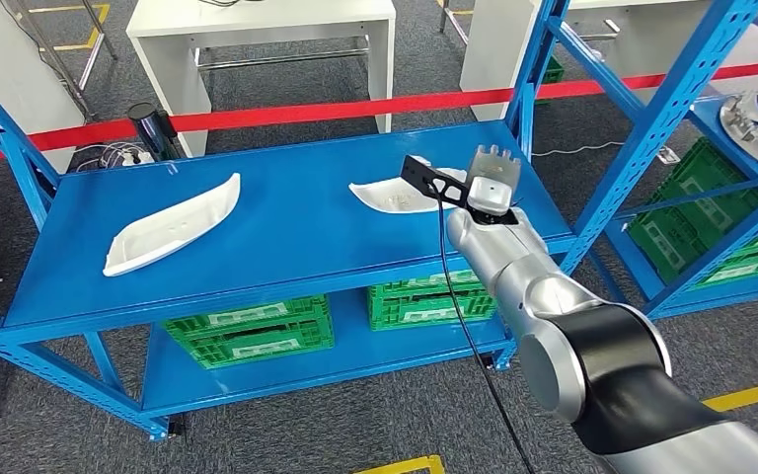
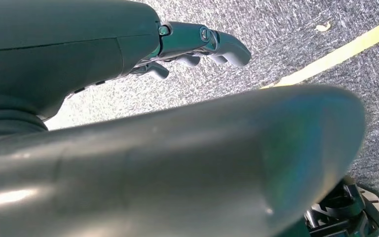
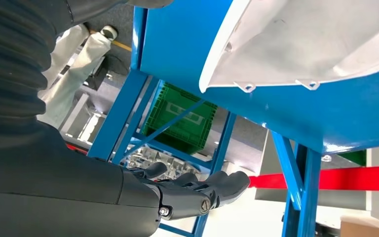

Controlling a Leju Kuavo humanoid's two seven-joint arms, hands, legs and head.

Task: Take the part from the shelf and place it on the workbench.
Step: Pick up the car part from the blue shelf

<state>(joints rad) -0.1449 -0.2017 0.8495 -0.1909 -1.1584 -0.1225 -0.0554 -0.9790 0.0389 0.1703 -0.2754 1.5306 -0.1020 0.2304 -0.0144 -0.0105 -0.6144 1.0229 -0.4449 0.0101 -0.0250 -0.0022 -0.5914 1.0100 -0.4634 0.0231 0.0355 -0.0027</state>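
Two white parts (image 1: 171, 224) lie on the blue shelf (image 1: 286, 247).

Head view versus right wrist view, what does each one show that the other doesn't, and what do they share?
Head view alone: a second white part lying at the left of the blue shelf, green crates on the lower level, and the silver right arm reaching in. Right wrist view alone: the small tabs along the near white part's edge, and the right hand's fingers held apart, holding nothing. Both show the right hand beside the near white part and the red tape.
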